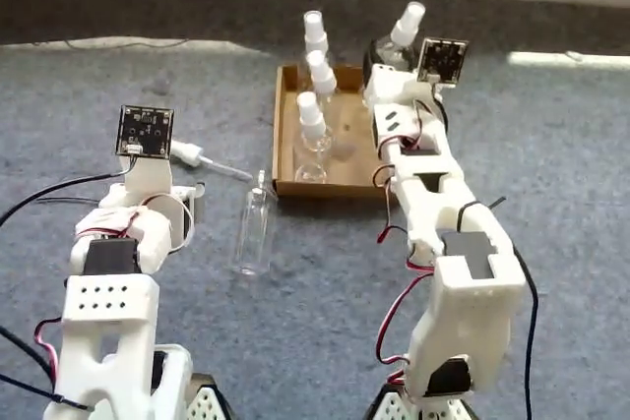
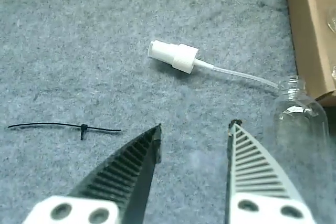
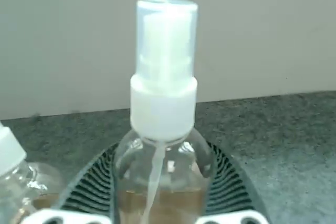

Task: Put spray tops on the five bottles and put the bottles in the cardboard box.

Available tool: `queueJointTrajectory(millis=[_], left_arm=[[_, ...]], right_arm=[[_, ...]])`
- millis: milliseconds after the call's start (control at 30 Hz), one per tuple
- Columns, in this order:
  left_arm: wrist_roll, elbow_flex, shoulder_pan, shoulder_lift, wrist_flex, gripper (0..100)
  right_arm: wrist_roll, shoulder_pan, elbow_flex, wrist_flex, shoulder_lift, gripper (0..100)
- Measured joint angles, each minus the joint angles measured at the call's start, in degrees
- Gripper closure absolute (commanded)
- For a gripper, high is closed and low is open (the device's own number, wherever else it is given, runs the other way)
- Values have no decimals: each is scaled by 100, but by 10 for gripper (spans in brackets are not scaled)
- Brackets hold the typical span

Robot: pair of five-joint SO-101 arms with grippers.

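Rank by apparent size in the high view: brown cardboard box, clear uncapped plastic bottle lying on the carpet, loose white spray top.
1. Brown cardboard box.
2. Clear uncapped plastic bottle.
3. Loose white spray top, almost as long as the bottle but far slimmer.

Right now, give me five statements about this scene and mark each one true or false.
1. The left gripper is shut on the loose spray top. False: it is open, and the top lies on the carpet apart from it.
2. The right gripper holds a capped bottle. True.
3. The bottle lying on the carpet has a spray top on. False: its neck is bare.
4. A black cable tie lies on the carpet. True.
5. The cardboard box is empty. False: capped bottles stand in it.
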Motion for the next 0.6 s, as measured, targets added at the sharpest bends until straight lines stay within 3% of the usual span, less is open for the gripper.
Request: queueJointTrajectory(millis=[200,600], left_arm=[[0,0,0,0,0,800],[0,0,0,0,0,800]], right_arm=[[422,-9,-26,-378,229,995],[448,-9,-527,-484,818,995]])
